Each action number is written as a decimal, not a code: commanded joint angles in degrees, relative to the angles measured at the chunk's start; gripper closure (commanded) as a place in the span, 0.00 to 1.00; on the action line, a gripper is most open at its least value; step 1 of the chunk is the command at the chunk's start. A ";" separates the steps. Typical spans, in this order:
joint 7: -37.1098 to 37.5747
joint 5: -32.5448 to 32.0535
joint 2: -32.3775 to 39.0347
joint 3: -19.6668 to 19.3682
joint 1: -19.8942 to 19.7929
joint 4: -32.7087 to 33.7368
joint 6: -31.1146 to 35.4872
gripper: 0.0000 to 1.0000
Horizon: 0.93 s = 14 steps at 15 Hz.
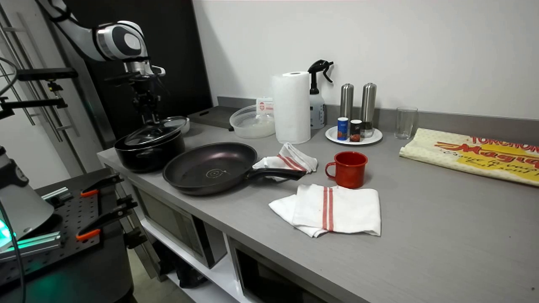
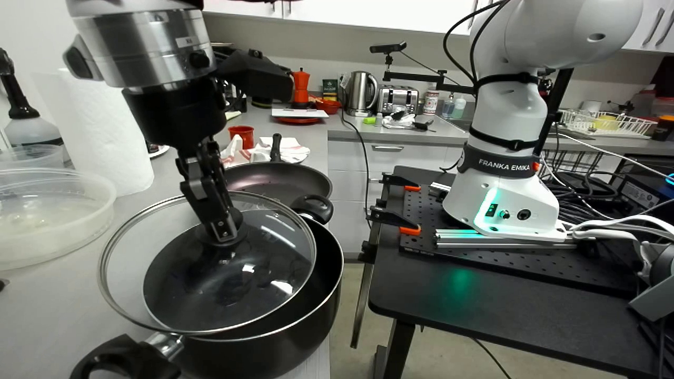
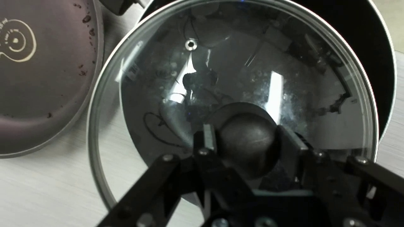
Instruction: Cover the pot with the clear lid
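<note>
The black pot stands at the counter's end; its wall shows in an exterior view and its rim in the wrist view. The clear lid is over the pot but off-centre; it also shows in an exterior view and in the wrist view. It sticks out past the rim on the wall side and leaves part of the opening uncovered. It looks slightly tilted; I cannot tell whether it touches the rim. My gripper is shut on the lid's black knob, also seen in both exterior views.
A black frying pan stands beside the pot. A clear bowl-like container, a paper towel roll and a spray bottle stand by the wall. A red mug and folded towels lie farther along.
</note>
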 commanded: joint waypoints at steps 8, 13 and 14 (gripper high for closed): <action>1.67 2.26 -4.69 1.01 -0.29 -3.52 -1.00 0.75; 0.73 5.34 -5.03 1.64 -0.60 -3.81 -2.53 0.75; 0.55 5.83 -5.11 1.70 -0.68 -3.84 -2.90 0.75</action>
